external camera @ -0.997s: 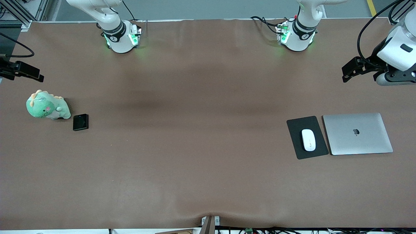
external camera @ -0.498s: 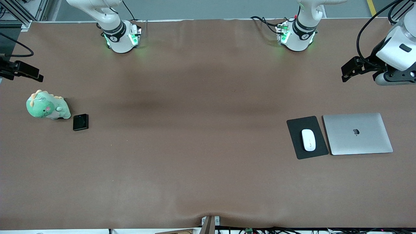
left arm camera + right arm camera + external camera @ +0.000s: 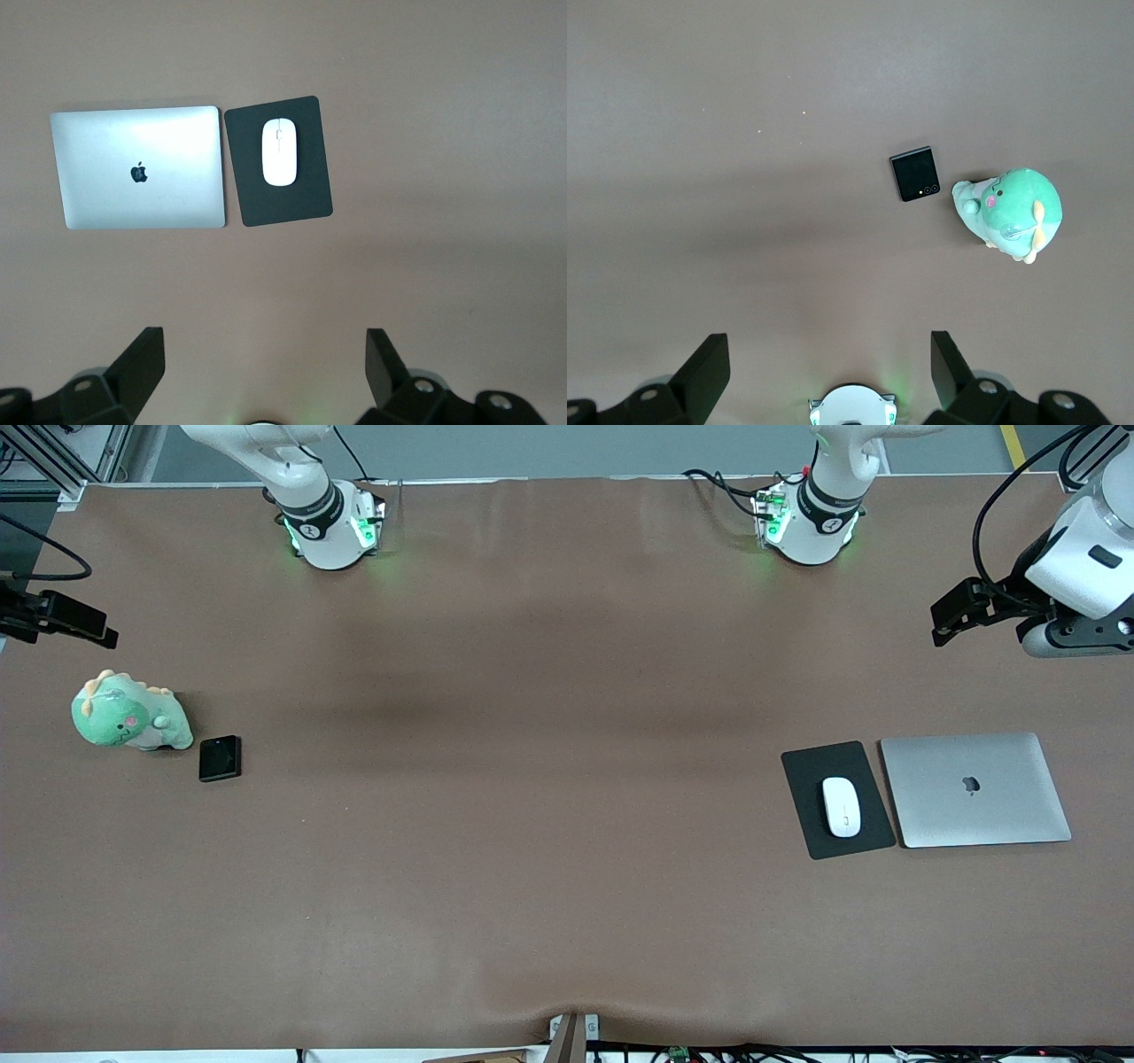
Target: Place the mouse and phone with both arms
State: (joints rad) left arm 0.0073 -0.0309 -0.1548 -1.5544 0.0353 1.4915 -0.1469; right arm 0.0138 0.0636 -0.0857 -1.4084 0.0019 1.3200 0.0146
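Mouse (image 3: 841, 807) lay on the mouse pad (image 3: 837, 800) beside the laptop (image 3: 974, 789); phone (image 3: 220, 758) sat beside the plush toy (image 3: 129, 714). Left end effector (image 3: 952, 615) and right end effector (image 3: 75, 622) hung spread and empty. You likely needed side grips: both looked glossy, rigid, slippery.
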